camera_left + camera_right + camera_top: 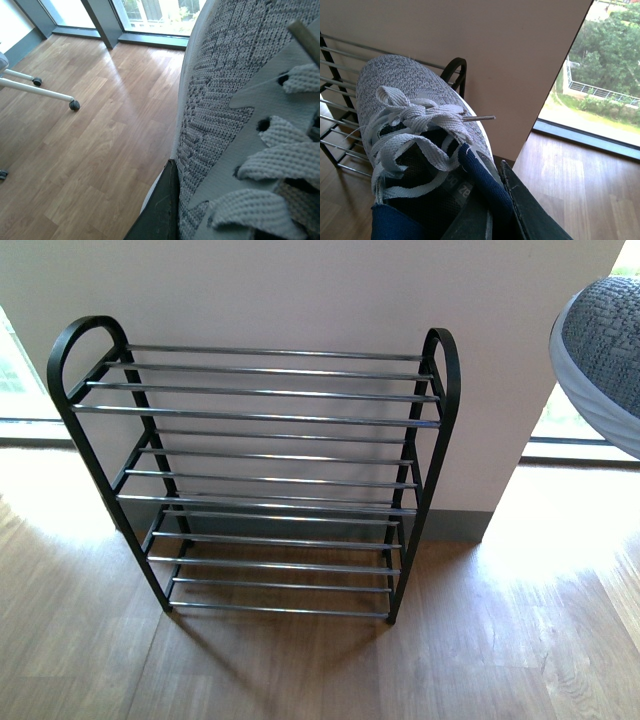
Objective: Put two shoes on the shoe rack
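The shoe rack [255, 475] stands against the wall in the front view, its silver-rod shelves bare. A grey knit sneaker [605, 350] hangs in the air at the upper right edge, to the right of the rack. In the right wrist view my right gripper [495, 200] is shut on that sneaker [405, 100] at its dark blue collar, with the toe towards the rack [335, 100]. Another grey knit sneaker [225, 100] fills the left wrist view. My left gripper [172, 200] is shut on it, one black finger [160, 210] pressed against its side. Neither arm shows in the front view.
A pale wall pillar [300, 290] backs the rack, with floor-length windows [575, 420] on both sides. Wooden floor [300, 670] lies in front. White legs on castors [50, 92] stand on the floor in the left wrist view.
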You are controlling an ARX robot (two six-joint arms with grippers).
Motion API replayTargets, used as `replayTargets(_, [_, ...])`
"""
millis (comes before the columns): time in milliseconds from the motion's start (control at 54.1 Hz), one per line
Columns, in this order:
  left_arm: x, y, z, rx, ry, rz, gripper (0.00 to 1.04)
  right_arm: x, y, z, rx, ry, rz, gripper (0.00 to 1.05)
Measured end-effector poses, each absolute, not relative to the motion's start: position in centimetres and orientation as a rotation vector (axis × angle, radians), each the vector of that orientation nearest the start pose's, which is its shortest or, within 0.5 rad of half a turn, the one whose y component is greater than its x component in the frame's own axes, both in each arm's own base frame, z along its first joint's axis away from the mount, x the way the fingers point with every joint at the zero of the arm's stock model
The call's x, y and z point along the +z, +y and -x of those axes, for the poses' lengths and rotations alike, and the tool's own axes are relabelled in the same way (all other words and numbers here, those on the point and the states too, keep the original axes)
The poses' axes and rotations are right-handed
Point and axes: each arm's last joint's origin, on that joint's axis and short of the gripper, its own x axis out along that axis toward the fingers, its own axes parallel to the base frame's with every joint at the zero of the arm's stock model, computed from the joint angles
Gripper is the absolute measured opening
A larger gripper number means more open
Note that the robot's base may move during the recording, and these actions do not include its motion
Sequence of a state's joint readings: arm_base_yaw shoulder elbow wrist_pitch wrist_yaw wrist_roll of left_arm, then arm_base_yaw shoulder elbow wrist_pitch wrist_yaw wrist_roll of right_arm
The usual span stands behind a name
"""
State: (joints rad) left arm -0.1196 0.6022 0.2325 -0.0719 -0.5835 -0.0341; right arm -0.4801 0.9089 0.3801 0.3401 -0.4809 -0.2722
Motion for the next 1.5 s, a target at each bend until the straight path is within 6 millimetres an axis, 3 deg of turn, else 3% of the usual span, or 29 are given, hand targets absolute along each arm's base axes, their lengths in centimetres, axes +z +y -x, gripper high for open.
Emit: replayTargets(1498, [18.12, -0.01, -13.66, 0.465, 0.41, -0.12, 0.02, 22.24, -7.67, -17.59, 0.016, 0.168, 0.182, 0.01])
